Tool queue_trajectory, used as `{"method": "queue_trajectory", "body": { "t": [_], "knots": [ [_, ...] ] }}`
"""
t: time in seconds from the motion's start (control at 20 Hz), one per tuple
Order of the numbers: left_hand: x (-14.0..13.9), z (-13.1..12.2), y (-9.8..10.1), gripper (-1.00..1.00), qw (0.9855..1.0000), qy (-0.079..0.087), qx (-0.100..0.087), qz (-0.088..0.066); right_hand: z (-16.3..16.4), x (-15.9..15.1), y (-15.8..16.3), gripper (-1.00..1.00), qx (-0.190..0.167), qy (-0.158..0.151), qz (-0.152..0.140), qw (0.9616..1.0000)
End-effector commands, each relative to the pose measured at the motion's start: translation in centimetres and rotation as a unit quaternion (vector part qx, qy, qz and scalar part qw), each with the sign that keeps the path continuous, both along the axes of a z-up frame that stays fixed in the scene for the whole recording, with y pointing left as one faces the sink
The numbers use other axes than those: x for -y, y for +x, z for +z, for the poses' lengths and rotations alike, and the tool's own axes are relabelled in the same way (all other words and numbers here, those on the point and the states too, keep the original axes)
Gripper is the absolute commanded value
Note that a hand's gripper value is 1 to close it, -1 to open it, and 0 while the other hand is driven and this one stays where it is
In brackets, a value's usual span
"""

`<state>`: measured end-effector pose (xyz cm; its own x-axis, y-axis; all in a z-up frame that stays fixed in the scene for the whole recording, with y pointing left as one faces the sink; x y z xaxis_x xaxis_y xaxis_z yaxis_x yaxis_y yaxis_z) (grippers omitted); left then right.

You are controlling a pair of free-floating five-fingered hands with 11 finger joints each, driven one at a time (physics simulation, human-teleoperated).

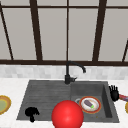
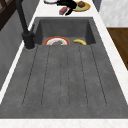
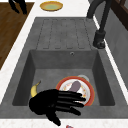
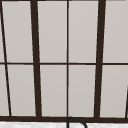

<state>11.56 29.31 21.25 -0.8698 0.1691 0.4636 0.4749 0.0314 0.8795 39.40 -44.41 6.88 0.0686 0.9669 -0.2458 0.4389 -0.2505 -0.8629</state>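
My right hand (image 1: 114, 93) hovers open, fingers straight and spread, at the right rim of the sink (image 1: 37, 86). In the right side view this hand (image 3: 55, 102) sits above the near rim. Just right of it on the counter lies a red object (image 1: 122, 97), which the left side view shows as a red object (image 2: 62, 10) beside the hand (image 2: 66, 3). In the basin stands an orange-rimmed plate (image 1: 90, 104) with a purple eggplant (image 3: 74, 85) on it, and a banana (image 3: 35, 88) lies next to it. My left hand (image 1: 32, 113) hangs over the drainboard's front left corner.
A big red ball (image 1: 67, 115) shows at the sink's front edge. The black faucet (image 1: 67, 75) stands behind the basin. A yellow plate (image 1: 2, 104) lies on the left counter, and another plate (image 2: 81, 5) holding a brown item lies on the right counter.
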Motion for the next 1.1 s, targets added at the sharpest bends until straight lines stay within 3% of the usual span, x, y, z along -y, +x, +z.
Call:
{"method": "queue_trajectory", "body": {
  "t": [0.0,0.55,0.75,1.05],
  "knots": [
    [0.0,0.0,0.0,0.00,1.0000,0.000,0.000,0.000,1.2,-1.2,0.3,-1.00,-0.043,0.000,0.000,0.9991],
    [0.0,0.0,0.0,0.00,1.0000,0.000,0.000,0.000,4.1,-6.9,0.2,-1.00,-0.137,0.004,-0.002,0.9905],
    [0.0,0.0,0.0,0.00,1.0000,0.000,0.000,0.000,5.4,-8.4,0.2,-1.00,-0.169,-0.003,0.014,0.9855],
    [0.0,0.0,0.0,0.00,1.0000,0.000,0.000,0.000,6.1,-10.3,-0.3,-1.00,-0.218,0.002,0.050,0.9747]
  ]
}}
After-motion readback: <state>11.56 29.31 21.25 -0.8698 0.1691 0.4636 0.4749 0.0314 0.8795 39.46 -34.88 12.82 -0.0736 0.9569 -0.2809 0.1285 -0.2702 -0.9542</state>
